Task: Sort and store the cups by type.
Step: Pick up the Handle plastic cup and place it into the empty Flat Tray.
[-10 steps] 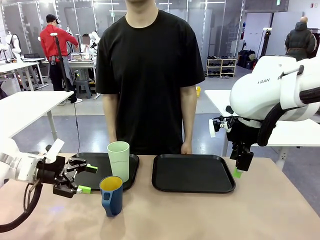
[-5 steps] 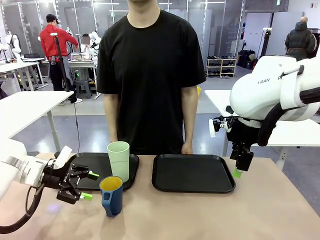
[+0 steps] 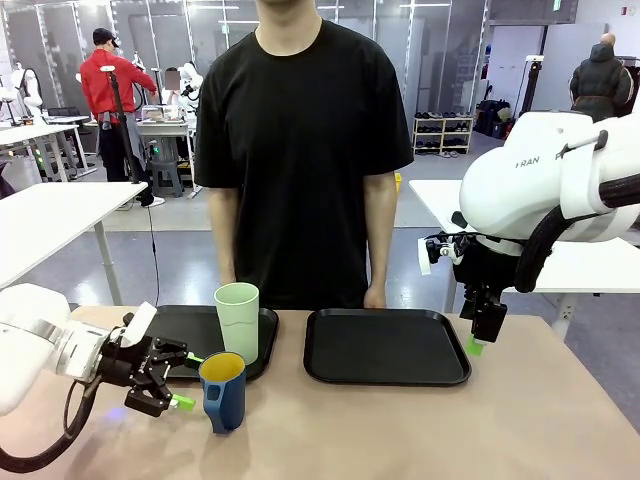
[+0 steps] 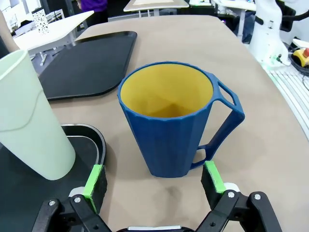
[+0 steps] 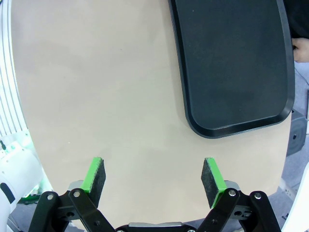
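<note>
The left pincer (image 4: 152,181), jaws released wide, sits low on the left, just short of the blue mug (image 4: 174,125) on the desk (image 4: 270,145). One finger seems aimed near the handle; clipping it could tip the mug into the mint tumbler (image 4: 29,116).

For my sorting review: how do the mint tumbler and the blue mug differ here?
The mint tumbler is taller, pale and handleless; the blue mug is shorter, dark, with a handle and yellow inside. The tumbler stands on the left tray; the mug stands on the bare table. Both are upright and ungripped.
</note>
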Controlling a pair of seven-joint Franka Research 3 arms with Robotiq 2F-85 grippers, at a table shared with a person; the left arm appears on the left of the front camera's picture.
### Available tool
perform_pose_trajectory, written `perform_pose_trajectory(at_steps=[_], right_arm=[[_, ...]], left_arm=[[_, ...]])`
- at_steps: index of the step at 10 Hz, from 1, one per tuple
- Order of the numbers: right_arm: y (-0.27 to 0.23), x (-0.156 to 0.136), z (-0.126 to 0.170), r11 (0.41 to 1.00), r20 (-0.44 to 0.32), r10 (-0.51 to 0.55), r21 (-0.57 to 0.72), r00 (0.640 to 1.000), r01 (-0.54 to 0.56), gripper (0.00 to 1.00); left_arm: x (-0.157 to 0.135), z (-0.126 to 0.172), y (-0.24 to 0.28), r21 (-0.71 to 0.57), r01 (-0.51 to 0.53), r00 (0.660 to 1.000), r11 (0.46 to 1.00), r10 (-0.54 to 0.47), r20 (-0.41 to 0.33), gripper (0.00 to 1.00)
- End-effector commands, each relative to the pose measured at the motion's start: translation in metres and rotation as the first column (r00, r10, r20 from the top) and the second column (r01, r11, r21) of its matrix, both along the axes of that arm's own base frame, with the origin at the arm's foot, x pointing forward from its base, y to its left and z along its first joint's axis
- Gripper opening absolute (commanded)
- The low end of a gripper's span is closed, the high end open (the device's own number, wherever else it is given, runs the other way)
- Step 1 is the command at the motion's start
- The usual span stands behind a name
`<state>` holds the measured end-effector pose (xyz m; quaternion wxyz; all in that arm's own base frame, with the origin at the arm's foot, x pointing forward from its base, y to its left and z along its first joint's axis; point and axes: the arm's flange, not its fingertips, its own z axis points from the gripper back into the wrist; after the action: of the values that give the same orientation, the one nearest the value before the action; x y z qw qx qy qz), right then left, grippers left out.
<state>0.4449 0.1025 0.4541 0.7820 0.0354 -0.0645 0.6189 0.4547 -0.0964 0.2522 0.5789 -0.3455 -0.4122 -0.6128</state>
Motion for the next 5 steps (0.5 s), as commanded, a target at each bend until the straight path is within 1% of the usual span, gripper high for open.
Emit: perform_pose_trajectory(at_steps=[1, 5], right_arm=[[-0.002, 0.0, 0.001, 1.0, 0.008, 0.001, -0.005, 1.0, -0.001, 1.0], [-0.002, 0.0, 0.001, 1.0, 0.008, 0.001, -0.005, 1.0, -0.001, 1.0]], left_arm=[[-0.013, -0.053, -0.004, -0.038, 0.009, 0.999, 0.999, -0.007, 0.043, 1.0], [-0.014, -0.059, -0.022, -0.069, 0.031, 0.999, 0.997, -0.03, 0.022, 1.0]])
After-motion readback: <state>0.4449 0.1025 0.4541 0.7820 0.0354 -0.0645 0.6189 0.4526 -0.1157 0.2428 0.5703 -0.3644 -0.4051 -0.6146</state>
